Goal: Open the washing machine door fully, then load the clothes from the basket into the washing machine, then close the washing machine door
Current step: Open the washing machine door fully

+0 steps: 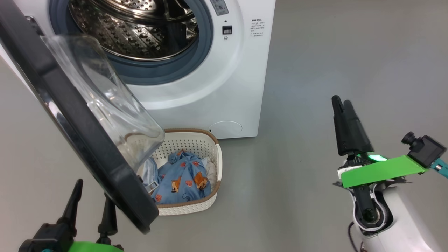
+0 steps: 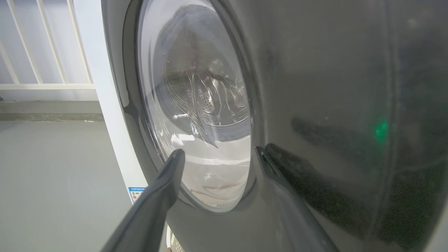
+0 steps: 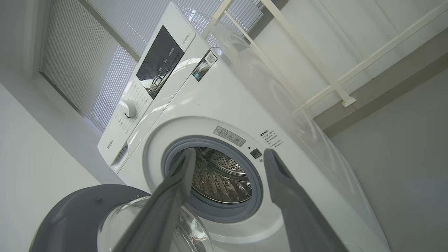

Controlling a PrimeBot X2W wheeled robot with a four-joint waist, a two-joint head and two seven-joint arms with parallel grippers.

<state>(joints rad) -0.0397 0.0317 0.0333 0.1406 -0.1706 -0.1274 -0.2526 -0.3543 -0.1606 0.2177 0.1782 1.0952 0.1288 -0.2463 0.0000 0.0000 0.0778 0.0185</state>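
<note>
The washing machine (image 1: 210, 91) stands at the top with its steel drum (image 1: 140, 31) exposed. The washing machine door (image 1: 94, 150) hangs open toward me at the left, its glass bowl (image 1: 105, 101) over the basket (image 1: 215, 157) on the floor. In the basket lie the clothes (image 1: 182, 178), light blue with orange bears. My left gripper (image 1: 93, 189) is open, just behind the door's lower rim. In the left wrist view it (image 2: 219, 152) is close to the door's black outer face (image 2: 332, 87). My right gripper (image 1: 343, 103) is raised at the right, open and empty (image 3: 230, 152), pointing at the drum opening (image 3: 224, 178).
Bare grey floor (image 1: 332, 52) spreads right of the machine and the basket. A white railing (image 2: 42, 84) stands behind the machine's left side. Window blinds (image 3: 70, 52) and a wall lie beyond the control panel (image 3: 157, 63).
</note>
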